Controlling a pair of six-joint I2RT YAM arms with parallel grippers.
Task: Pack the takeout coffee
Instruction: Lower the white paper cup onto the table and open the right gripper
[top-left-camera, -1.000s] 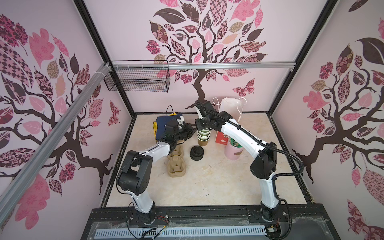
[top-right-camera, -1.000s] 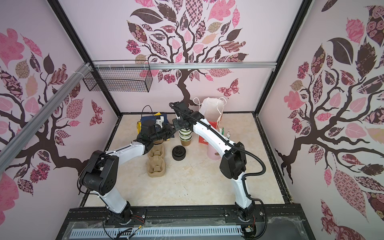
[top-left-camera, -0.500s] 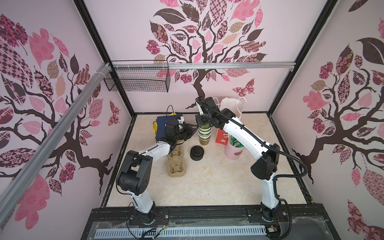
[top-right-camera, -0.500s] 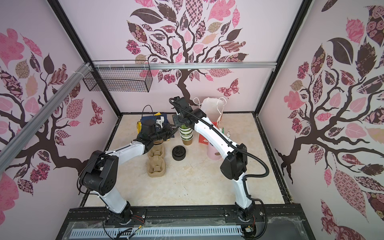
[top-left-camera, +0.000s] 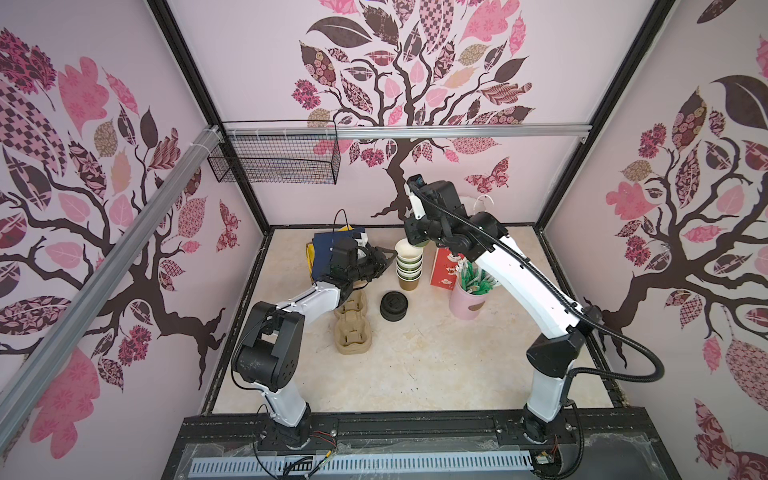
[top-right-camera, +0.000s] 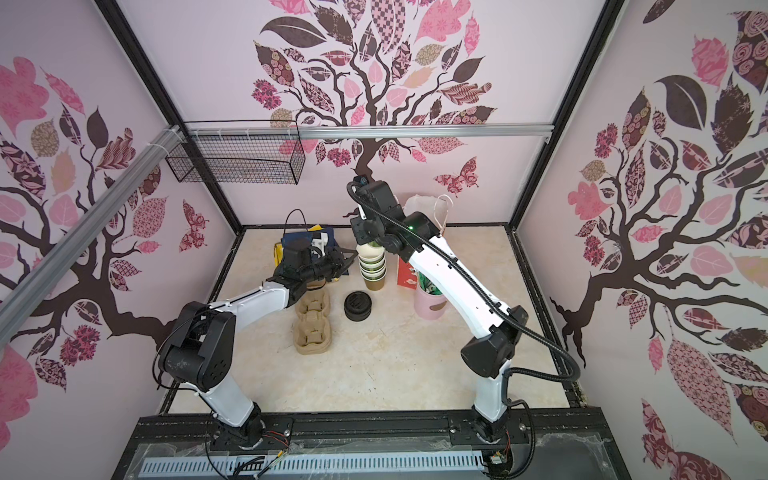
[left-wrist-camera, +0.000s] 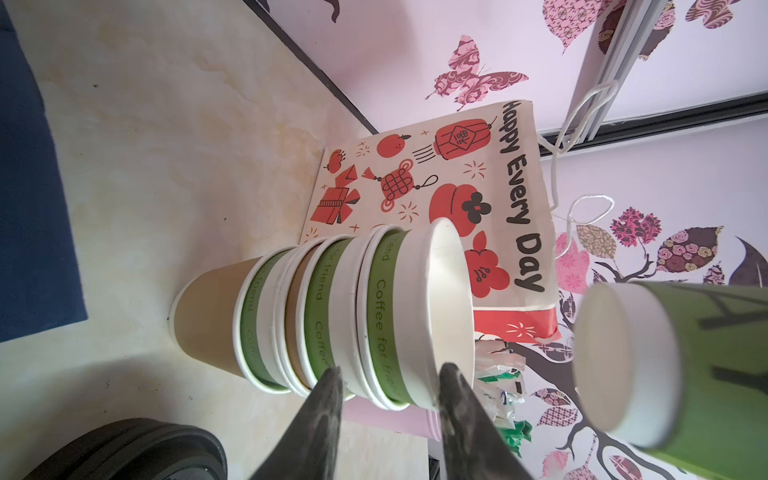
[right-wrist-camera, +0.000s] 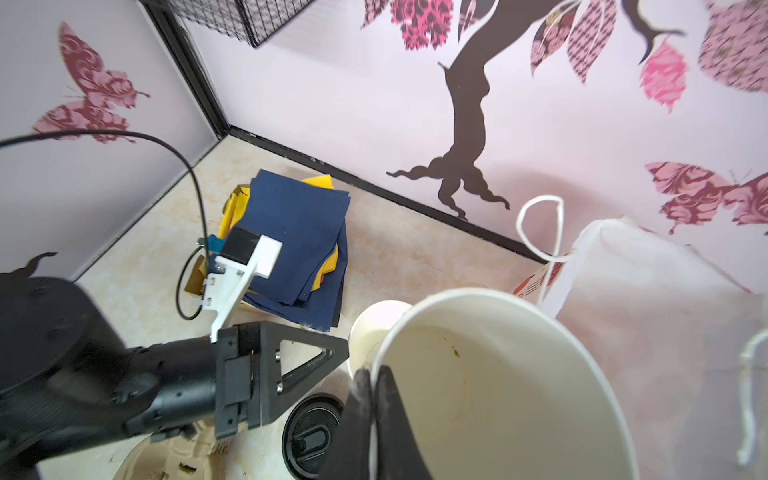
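Observation:
My right gripper (right-wrist-camera: 372, 374) is shut on the rim of a green paper cup (left-wrist-camera: 685, 374), one finger inside its white, open-topped interior (right-wrist-camera: 498, 395). The cup hangs tilted just above a stack of green cups (top-left-camera: 408, 266) nested in a brown cup (top-left-camera: 408, 283). In a top view the held cup (top-right-camera: 376, 243) sits right under the right gripper (top-left-camera: 415, 243). My left gripper (left-wrist-camera: 388, 374) is open at the stack's left side (left-wrist-camera: 353, 316), its fingertips beside the upper cups. In both top views the left gripper (top-left-camera: 388, 257) (top-right-camera: 353, 259) reaches in level.
A pile of black lids (top-left-camera: 394, 306) stands in front of the stack, beside a pulp cup carrier (top-left-camera: 352, 326). A pink pot of green sachets (top-left-camera: 469, 297) and a red-printed paper bag (left-wrist-camera: 436, 199) stand to the right. Blue and yellow bags (right-wrist-camera: 299, 249) lie back left.
The right gripper has risen and drawn back, pulling the green cup clear of the stack. The left gripper's jaws have widened at the stack's side.

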